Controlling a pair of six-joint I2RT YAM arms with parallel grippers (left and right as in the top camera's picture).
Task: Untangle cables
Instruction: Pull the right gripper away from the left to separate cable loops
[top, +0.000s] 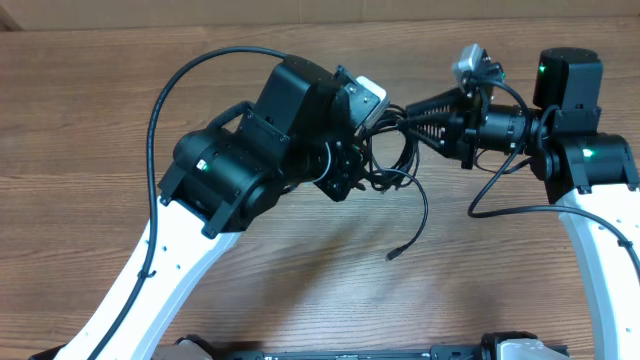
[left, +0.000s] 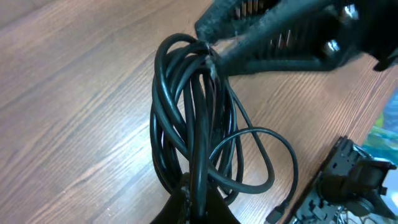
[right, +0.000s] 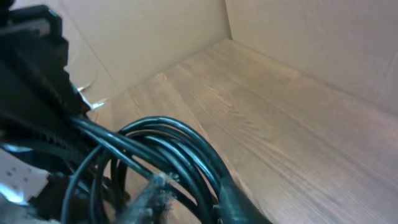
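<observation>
Glossy black cables (left: 198, 137); matt wood-grain table (left: 74, 93), seemingly laminate.

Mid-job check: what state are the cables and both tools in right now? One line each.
cable coil: bundled in loops, not untangled, gripped by the left tool only
loose strand: trails out of the coil, plug end free, held by neither tool
left tool: shut on the cable coil
right tool: partly open at the cable coil

It was a robotics lab bench: a wood-grain table (top: 90, 90) carried the left arm (top: 140, 270) and the right arm (top: 605, 250), with plain cardboard walls (right: 323, 43) along its edges.
</observation>
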